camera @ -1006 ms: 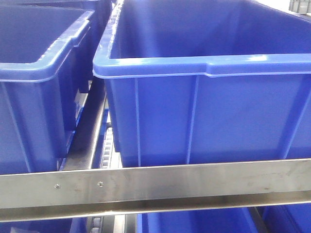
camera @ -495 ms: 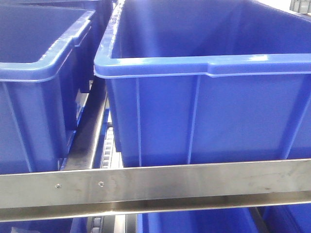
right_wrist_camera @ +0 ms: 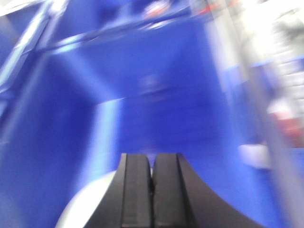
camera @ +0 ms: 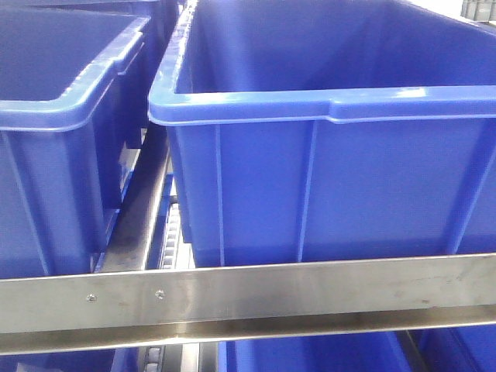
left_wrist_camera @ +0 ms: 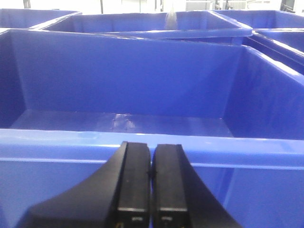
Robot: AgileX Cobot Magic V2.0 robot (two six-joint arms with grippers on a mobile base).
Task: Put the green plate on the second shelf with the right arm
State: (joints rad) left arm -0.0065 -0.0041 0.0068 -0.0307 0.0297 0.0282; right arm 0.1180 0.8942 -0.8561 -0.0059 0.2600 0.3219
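In the blurred right wrist view, my right gripper [right_wrist_camera: 151, 159] has its jaws closed together. A pale rounded edge of the green plate [right_wrist_camera: 88, 204] shows at the lower left behind the fingers, with a sliver between the tips, so it appears pinched. The gripper is inside or over a blue bin [right_wrist_camera: 156, 109]. My left gripper [left_wrist_camera: 152, 147] is shut and empty, just in front of the near rim of a blue bin [left_wrist_camera: 71, 140]. Neither gripper nor the plate shows in the front view.
The front view shows two large blue bins, one at the left [camera: 54, 116] and one at the right [camera: 325, 108], behind a steel shelf rail [camera: 256, 291]. More blue bins sit below the rail [camera: 310, 353]. The left wrist view shows further bins behind [left_wrist_camera: 152, 26].
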